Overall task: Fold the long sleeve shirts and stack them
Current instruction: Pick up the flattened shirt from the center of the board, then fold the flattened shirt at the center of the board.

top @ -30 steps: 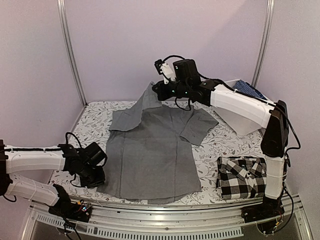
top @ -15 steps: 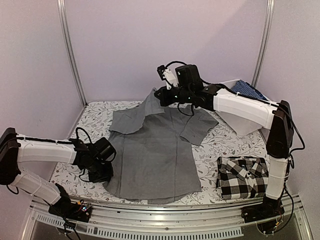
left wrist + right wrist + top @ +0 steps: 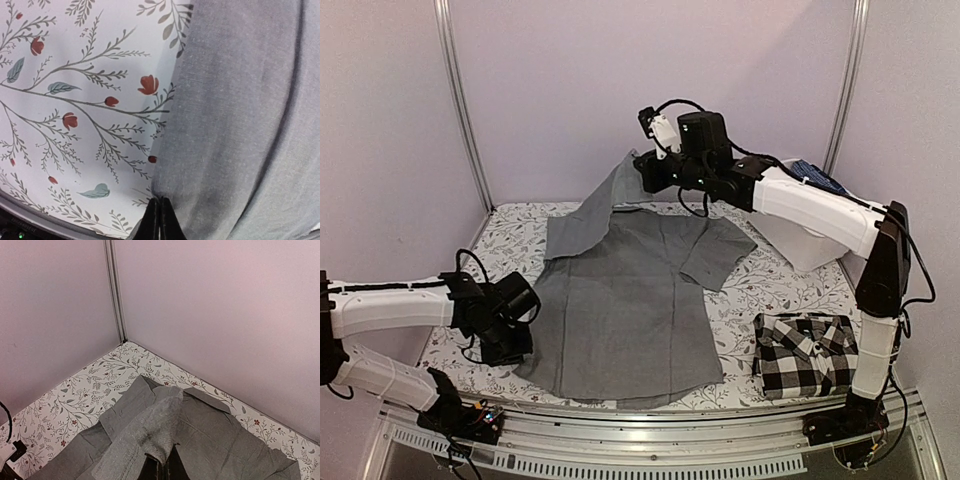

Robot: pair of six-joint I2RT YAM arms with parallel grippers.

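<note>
In the tightly shut jaws of the left gripper (image 3: 160, 220), the hem edge of a plain mid-grey collared cloth shirt (image 3: 620, 300), pinned low against the white flower-printed table cover (image 3: 75, 100). Grey cloth up and to the right of those jaws, printed cover to their left.

In the clamped jaws of the right gripper (image 3: 161, 467), a bunched fold from the far end of the same shirt, held up above the table and draping down beneath the jaws. Between the two grips, the rest of the shirt spread flat, with one short fold of sleeve out towards the right arm.

Well apart from both pairs of jaws, by the right arm's base, a folded black-and-white checked cloth shirt (image 3: 805, 352), untouched. Behind the right arm, a white bin (image 3: 800, 240) with dark blue cloth (image 3: 817, 178) in it.
</note>
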